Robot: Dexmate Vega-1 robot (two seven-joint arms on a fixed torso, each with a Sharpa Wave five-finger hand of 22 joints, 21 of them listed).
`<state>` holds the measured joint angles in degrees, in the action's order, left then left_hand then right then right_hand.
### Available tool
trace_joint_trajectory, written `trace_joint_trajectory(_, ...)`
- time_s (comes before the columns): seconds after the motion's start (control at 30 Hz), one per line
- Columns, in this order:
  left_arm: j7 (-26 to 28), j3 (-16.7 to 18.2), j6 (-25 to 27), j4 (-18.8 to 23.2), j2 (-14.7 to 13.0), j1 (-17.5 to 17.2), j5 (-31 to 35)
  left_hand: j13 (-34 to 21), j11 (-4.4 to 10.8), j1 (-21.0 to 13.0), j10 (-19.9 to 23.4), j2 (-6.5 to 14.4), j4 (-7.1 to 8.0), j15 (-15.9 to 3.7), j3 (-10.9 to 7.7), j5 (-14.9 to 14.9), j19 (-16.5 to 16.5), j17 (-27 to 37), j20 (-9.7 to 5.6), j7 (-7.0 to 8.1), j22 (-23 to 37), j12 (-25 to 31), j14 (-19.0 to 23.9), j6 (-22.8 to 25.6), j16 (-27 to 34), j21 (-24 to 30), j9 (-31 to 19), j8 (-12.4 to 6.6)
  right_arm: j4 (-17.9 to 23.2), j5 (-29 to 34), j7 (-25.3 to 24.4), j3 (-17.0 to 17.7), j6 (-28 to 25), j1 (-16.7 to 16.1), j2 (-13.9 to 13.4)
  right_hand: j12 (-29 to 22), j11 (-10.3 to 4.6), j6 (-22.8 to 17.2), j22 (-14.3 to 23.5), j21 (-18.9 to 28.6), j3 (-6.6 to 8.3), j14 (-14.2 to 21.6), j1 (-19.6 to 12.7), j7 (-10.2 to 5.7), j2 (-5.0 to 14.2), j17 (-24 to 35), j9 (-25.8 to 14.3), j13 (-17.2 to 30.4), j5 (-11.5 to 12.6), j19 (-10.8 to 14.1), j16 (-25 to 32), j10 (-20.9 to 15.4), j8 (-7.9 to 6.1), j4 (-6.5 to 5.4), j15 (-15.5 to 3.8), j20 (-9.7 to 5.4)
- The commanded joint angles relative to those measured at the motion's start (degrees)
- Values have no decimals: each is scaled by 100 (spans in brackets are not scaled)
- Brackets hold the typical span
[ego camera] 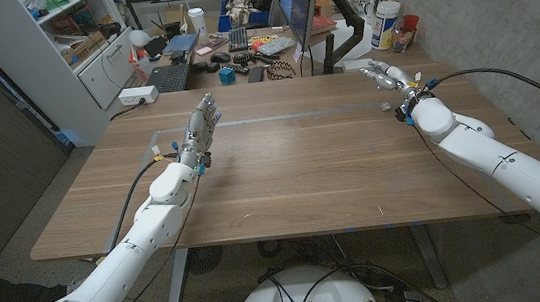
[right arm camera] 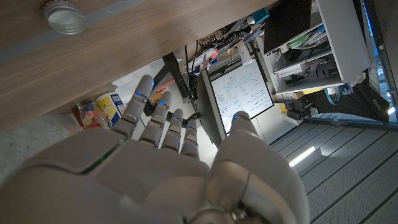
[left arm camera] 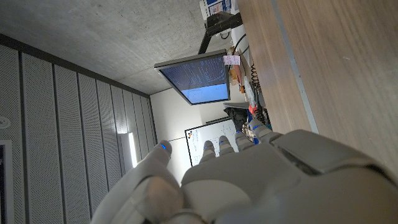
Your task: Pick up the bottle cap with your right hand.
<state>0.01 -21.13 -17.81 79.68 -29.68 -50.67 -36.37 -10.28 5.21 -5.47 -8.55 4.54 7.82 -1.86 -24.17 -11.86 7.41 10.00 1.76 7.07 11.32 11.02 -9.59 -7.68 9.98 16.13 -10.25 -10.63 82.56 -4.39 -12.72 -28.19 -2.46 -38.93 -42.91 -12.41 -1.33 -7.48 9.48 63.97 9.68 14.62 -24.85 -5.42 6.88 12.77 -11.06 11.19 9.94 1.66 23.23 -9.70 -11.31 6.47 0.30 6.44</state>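
- Your right hand (ego camera: 384, 75) hovers over the bench's (ego camera: 292, 169) far right corner, fingers apart, holding nothing.
- One bottle cap (ego camera: 385, 108) lies on the bench just beside that hand's wrist, apart from the fingers; in the right wrist view the bottle cap (right arm camera: 64, 17) seems to sit top up.
- Your left hand (ego camera: 201, 124) stands well apart, fingers spread and empty.

Head camera looks down over the table (ego camera: 291, 159); both wrist cameras, turned, share its far edge.
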Motion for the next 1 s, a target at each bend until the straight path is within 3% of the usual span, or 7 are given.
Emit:
trace_joint_trajectory(0.03,-18,-70,11,-54,79,91,41,-8,-10,-36,-21,-16,-1,-96,7,-30,57,23,19,14,22,30,-163,17,46,11,-15,-31,-312,491,24,-269,-303,412,-25,12,-8,-35,23,-64,46,-97,-74,19,-7,-12,-23,11,36,-78,-82,28,-17,18,1,14)
trace_joint_trajectory(0.5,-178,-155,-14,-235,183,244,28,-8,15,-32,-15,-20,-2,-99,15,-33,57,23,18,5,22,31,-169,27,45,7,-15,-32,-617,1060,183,-624,-758,948,-18,34,-55,9,25,-175,67,-219,-82,12,-5,-47,-24,10,34,-135,-193,123,1,24,6,33)
trace_joint_trajectory(0.7,-247,-184,-39,-339,239,323,18,-8,-7,-32,-13,-21,-3,-98,18,-34,54,23,16,0,22,32,-165,35,47,6,-15,-33,-729,1252,349,-790,-1014,1141,-20,72,-66,125,28,-253,76,-276,-79,16,-8,-64,-25,11,35,-177,-256,264,37,24,-3,-75)
trace_joint_trajectory(1.0,-362,-209,-52,-499,304,424,-26,-8,-11,-31,-14,-21,-4,-97,22,-35,52,23,15,-15,22,30,-160,68,49,3,-15,-43,-858,1553,525,-1037,-1263,1357,-46,62,-79,170,46,-211,85,-179,-66,12,-7,-81,-26,12,38,131,-273,306,35,17,-53,-109)
